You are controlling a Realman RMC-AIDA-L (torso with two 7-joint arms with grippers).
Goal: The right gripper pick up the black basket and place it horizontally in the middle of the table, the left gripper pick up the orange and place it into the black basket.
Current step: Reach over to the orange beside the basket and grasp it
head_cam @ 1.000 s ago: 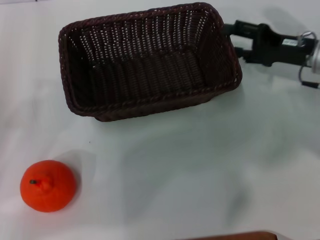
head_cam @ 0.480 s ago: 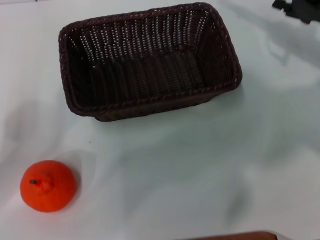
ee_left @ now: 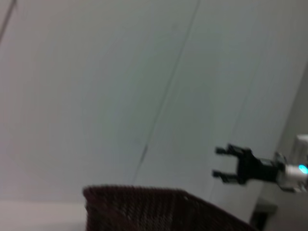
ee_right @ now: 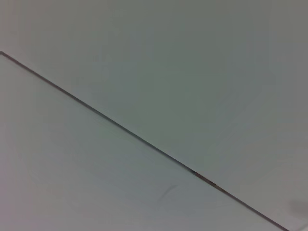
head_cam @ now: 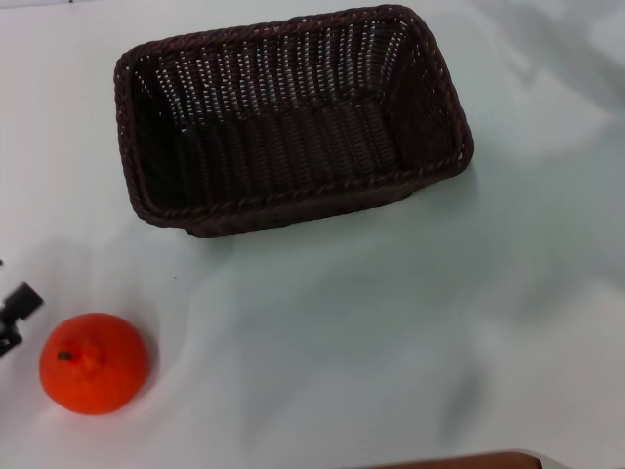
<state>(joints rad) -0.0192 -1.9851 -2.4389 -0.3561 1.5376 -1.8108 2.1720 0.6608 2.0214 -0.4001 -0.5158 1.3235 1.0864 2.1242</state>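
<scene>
The black basket point(head_cam: 293, 122) stands lengthwise across the middle of the table point(head_cam: 391, 322), open side up and empty. Its rim also shows in the left wrist view point(ee_left: 159, 204). The orange point(head_cam: 94, 362) lies on the table at the front left, apart from the basket. A black bit of my left gripper point(head_cam: 14, 313) shows at the left edge, just left of the orange and above the table. My right gripper is out of the head view. It shows far off in the left wrist view point(ee_left: 216, 162), open, empty and raised beyond the basket.
A brown edge point(head_cam: 459, 461) shows at the front of the table. The right wrist view shows only a pale surface with a thin dark line point(ee_right: 144, 140).
My right gripper has moved away from the basket's right end and drawn back out of the head view. The tip of my left gripper has come in at the left edge beside the orange.
</scene>
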